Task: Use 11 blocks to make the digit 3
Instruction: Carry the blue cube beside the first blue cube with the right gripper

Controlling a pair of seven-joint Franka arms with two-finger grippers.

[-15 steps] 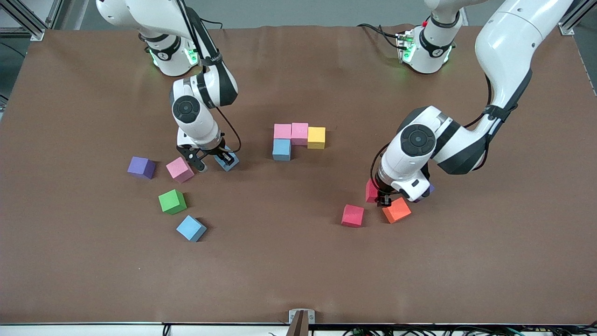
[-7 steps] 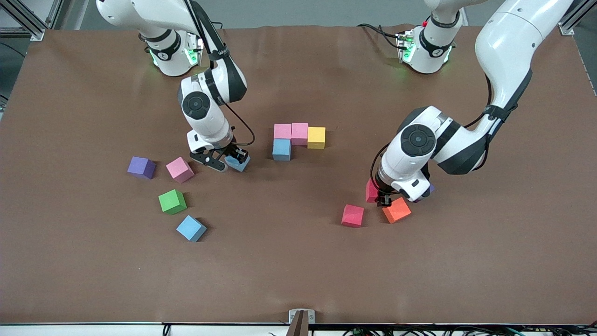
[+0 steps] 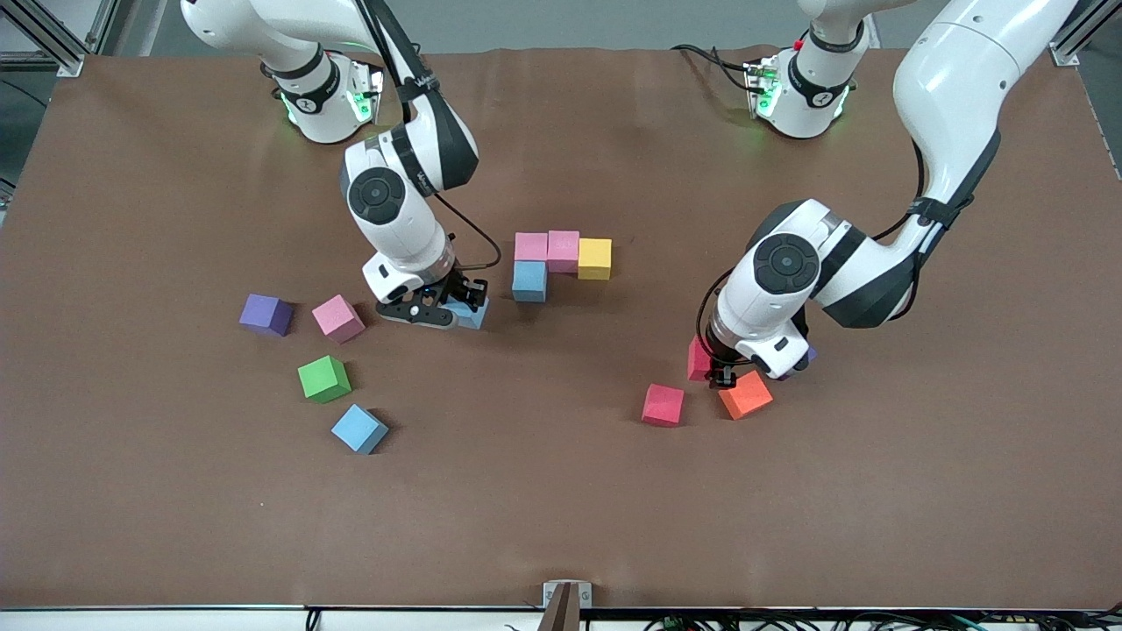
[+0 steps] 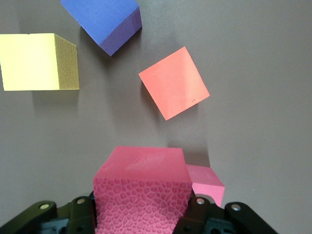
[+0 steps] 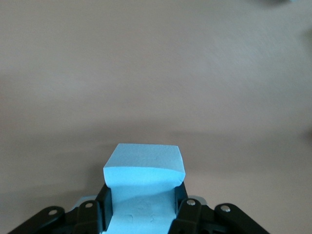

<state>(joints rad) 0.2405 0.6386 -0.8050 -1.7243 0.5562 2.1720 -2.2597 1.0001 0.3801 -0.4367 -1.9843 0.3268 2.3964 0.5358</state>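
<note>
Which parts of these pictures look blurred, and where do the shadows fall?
Front view: sharp, with soft shadows beside each block, such as the green block. Right wrist view: the table looks soft, and the held light blue block is clearer. Left wrist view: sharp, showing the held red block and its texture.

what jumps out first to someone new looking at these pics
Mid-table, a started figure: two pink cubes, a yellow and a light blue one touching. Beside it, the right gripper is shut on a light blue block. At the left arm's end, the left gripper grips a red block by an orange block.

Over a dozen blocks (image 3: 323, 379), two claws (image 3: 443, 308).
</note>
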